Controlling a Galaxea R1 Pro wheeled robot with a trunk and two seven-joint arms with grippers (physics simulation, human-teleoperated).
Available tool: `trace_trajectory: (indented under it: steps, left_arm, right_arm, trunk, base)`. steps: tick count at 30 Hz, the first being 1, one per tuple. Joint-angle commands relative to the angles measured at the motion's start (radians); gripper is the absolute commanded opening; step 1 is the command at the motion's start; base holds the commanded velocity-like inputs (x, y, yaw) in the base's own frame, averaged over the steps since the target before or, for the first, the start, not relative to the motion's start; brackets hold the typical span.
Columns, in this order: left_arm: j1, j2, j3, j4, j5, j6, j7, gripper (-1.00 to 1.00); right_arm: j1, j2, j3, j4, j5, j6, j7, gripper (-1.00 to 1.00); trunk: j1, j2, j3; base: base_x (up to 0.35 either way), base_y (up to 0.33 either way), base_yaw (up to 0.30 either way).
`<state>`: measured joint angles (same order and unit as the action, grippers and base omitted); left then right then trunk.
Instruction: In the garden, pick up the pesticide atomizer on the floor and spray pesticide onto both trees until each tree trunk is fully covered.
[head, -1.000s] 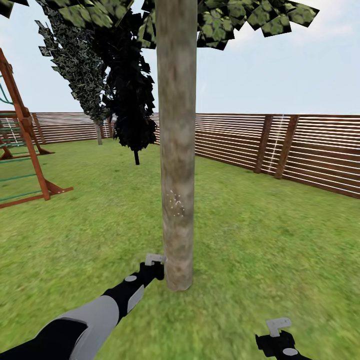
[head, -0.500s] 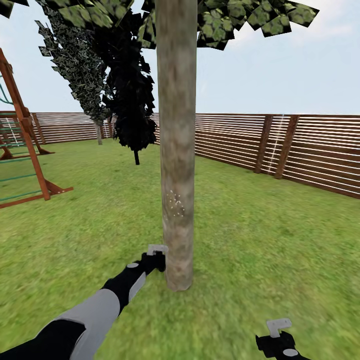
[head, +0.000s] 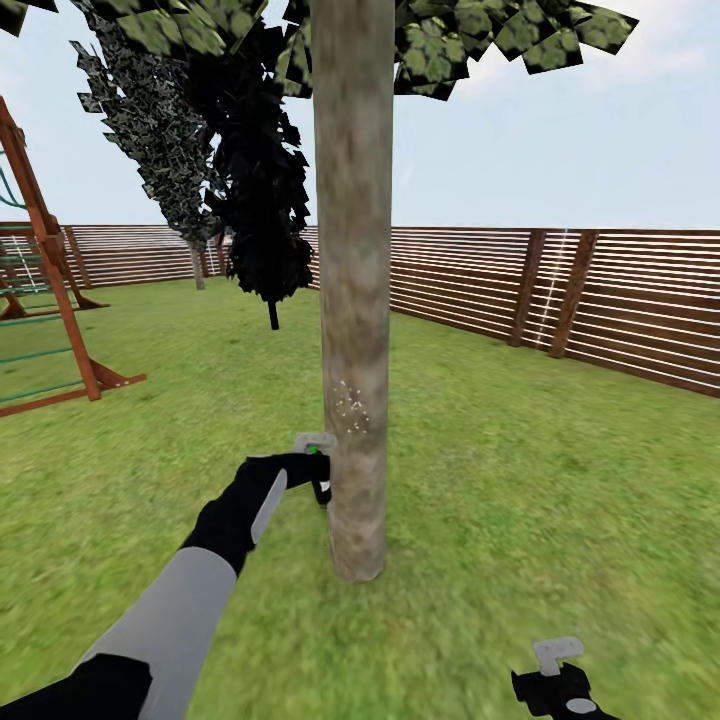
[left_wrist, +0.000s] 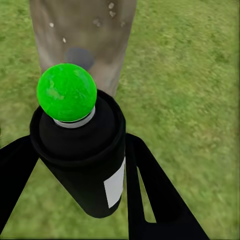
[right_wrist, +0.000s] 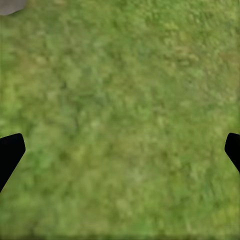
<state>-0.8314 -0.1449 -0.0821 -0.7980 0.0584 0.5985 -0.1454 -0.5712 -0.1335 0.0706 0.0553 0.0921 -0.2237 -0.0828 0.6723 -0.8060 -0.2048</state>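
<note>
The pesticide atomizer, a black bottle with a white label, is seen clamped between the two dark fingers of the left end effector; its top is shown bright green in the left wrist view, not red. In the head view it is held right against the lower part of the tree trunk, just below a patch of pale specks on the bark. The right end effector is spread wide with nothing between its fingers, and is hung low over the grass.

Several risks are judged from here. The nozzle is carried so close to the bark that a bump could be caused by any forward drift, and the bottle could be twisted or knocked loose in the grip. With so little stand-off, only a small patch may be wetted at a time, so parts of the trunk, especially its far side and upper reach, could be left uncovered. A second tree is left to be treated.
</note>
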Motion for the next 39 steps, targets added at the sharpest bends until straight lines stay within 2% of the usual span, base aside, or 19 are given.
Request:
trace_trajectory:
  steps: [1,8,10,11,12,14,15,17,23,29,31,33,39]
  left_arm:
    - [0.000,0.000,0.012,-0.007,0.000,0.018,0.003,-1.00]
    - [0.000,0.000,0.019,-0.013,0.000,0.032,0.003,-1.00]
    - [0.000,-0.001,0.016,-0.055,0.000,0.035,0.003,-1.00]
    - [0.000,-0.001,0.014,-0.101,0.000,0.066,0.003,-1.00]
    - [0.000,-0.002,0.013,-0.176,-0.001,0.170,0.003,-1.00]
    - [0.000,-0.002,0.013,-0.317,-0.002,0.310,0.004,-1.00]
    - [0.000,-0.002,0.012,-0.369,-0.003,0.346,0.004,-1.00]
    - [0.000,-0.004,0.012,-0.411,-0.004,0.377,0.005,-1.00]
    - [-0.008,-0.006,0.012,-0.417,-0.003,0.388,0.004,-1.00]
    - [-0.118,-0.006,0.012,-0.415,-0.003,0.399,0.004,-1.00]
    - [-0.154,-0.005,0.028,-0.405,-0.003,0.400,0.004,-1.00]
    - [-0.195,-0.005,0.049,-0.375,-0.003,0.400,0.004,-1.00]
    - [-0.338,-0.005,0.059,-0.283,-0.003,0.401,0.003,-1.00]
  right_arm:
    - [0.000,0.000,0.000,0.000,0.000,0.000,0.000,1.00]
    - [0.001,0.000,0.000,0.000,0.000,0.000,0.000,1.00]
    - [0.001,0.000,0.000,0.000,0.000,0.000,0.000,1.00]
    - [0.001,0.000,0.000,0.000,0.000,0.000,0.000,1.00]
    - [0.001,0.000,0.000,0.000,0.000,0.000,0.000,1.00]
    - [0.001,0.000,0.000,0.000,0.000,0.000,0.000,1.00]
    - [0.001,0.000,0.000,0.000,0.000,0.000,0.000,1.00]
    - [0.001,0.000,0.000,0.000,0.000,0.000,0.000,1.00]
    - [0.001,0.000,0.000,0.001,0.000,0.001,0.000,1.00]
    - [0.002,0.000,0.000,0.001,0.000,0.000,0.000,1.00]
    - [0.002,0.000,0.000,0.000,0.000,0.000,0.000,1.00]
    - [0.002,0.000,0.000,0.001,0.000,0.001,0.000,1.00]
    - [0.002,0.000,0.000,0.000,0.000,0.000,0.000,1.00]
  trunk:
    - [0.000,0.000,0.000]
    - [0.000,0.000,0.000]
    - [0.000,0.000,0.000]
    - [0.000,0.000,0.000]
    - [0.000,0.000,0.000]
    - [0.000,0.000,0.000]
    - [0.000,0.000,0.000]
    - [0.000,0.000,0.000]
    - [0.000,0.000,0.000]
    - [0.000,0.000,0.000]
    - [0.000,0.000,0.000]
    - [0.000,0.000,0.000]
    - [0.000,0.000,0.000]
  base:
    - [0.000,0.000,0.000]
    - [-0.046,0.000,0.000]
    - [-0.021,0.000,0.000]
    - [-0.007,0.000,0.000]
    - [-0.004,0.000,0.000]
    - [-0.002,0.000,0.000]
    - [0.000,0.000,0.000]
    - [0.000,0.000,0.000]
    - [0.000,0.000,0.000]
    - [0.000,0.000,0.000]
    - [0.000,0.000,0.000]
    - [0.000,0.000,0.000]
    - [0.000,0.000,0.000]
